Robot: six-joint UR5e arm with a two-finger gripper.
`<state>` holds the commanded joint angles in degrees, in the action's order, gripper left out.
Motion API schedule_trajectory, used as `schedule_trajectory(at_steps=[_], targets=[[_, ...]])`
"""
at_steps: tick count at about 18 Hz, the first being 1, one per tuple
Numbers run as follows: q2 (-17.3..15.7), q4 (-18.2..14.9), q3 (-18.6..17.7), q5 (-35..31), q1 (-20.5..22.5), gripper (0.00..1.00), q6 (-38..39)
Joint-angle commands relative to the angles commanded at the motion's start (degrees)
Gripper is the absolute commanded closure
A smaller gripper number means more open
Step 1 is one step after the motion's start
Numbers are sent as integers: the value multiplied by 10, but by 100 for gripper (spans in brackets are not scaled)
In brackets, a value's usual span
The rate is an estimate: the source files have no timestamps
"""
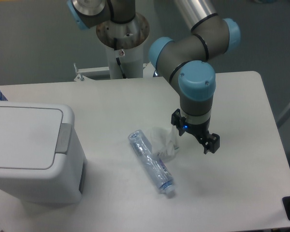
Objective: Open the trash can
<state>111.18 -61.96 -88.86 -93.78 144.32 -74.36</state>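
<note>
Your trash can (31,154) sits closed, grey push-tab (64,138) untouched; your gripper (195,137) hangs empty, jaws apart, well right of it above the desk (241,145); opening remains.

bottle (151,161) label blurred — no legible text

Trash can (31,152) at table's (241,96) left edge, bottle (151,162) midway, pincer (195,137) right of bottle.

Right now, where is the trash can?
The trash can sits at the table's left edge in the camera view, lid closed, left of the lying bottle.
</note>
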Motion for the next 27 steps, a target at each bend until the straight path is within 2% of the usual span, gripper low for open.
schedule_trajectory(at_steps=[6, 10, 17, 24, 27], targets=[[0, 0, 3, 24, -1, 0, 7], [-2, 0, -3, 53, 4, 0, 83], [-8, 0, -14, 109, 2, 0, 153], [-20, 0, -13, 240, -1, 0, 274], [-29, 0, -12, 266, -6, 0, 318]])
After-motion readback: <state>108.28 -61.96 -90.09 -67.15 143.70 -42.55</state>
